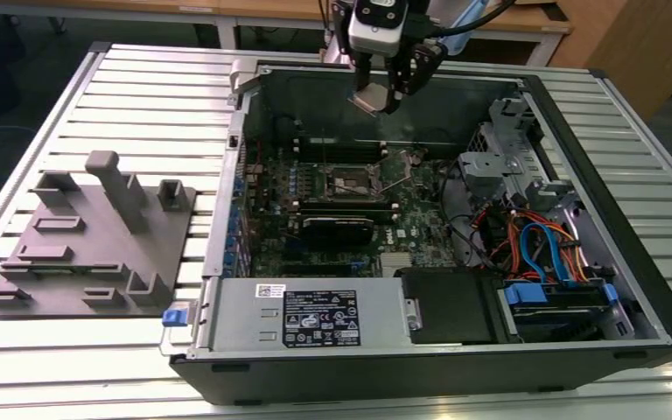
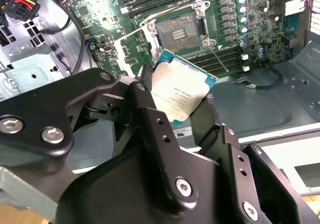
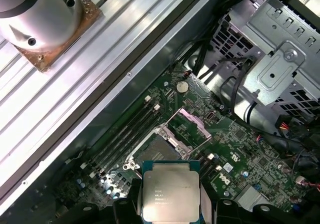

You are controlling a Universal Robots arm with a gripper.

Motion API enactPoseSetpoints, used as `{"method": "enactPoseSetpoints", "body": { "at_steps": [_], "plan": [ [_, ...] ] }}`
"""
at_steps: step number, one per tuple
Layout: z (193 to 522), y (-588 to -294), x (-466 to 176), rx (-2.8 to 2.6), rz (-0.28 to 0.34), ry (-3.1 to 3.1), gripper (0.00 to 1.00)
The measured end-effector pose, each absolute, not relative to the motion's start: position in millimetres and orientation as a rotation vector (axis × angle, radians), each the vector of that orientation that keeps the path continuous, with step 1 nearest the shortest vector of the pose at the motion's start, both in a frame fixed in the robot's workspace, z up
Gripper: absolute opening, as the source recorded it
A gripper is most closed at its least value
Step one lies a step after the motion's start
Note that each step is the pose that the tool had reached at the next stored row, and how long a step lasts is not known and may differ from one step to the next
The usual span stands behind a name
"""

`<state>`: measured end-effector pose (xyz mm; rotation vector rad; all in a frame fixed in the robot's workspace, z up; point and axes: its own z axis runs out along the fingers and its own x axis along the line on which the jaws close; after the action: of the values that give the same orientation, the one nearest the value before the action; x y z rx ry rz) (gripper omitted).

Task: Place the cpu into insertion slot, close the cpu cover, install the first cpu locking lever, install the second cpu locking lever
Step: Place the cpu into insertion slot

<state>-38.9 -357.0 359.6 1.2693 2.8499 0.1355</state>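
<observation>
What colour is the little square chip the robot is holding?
Silvery grey on top with a bluish-green edge; the cpu shows best in the second wrist view.

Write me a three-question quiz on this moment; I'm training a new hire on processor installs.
1. True or false: the cpu is already seated in the insertion slot.
2. What is the pincer shut on? A) the cpu B) a locking lever C) nothing
3. Fill in: over the socket, the cpu cover stands ____ (open or closed).

Key: 1 false, it is held in the air above the open case; 2 A; 3 open.
</observation>
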Motion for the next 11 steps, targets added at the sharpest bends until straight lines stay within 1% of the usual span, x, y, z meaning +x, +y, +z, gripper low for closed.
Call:
{"method": "enactPoseSetpoints", "body": {
  "at_steps": [11],
  "plan": [
    [359.2,-357.0,-38.9,1.344,0.134,2.813,0.54]
  ]
}}
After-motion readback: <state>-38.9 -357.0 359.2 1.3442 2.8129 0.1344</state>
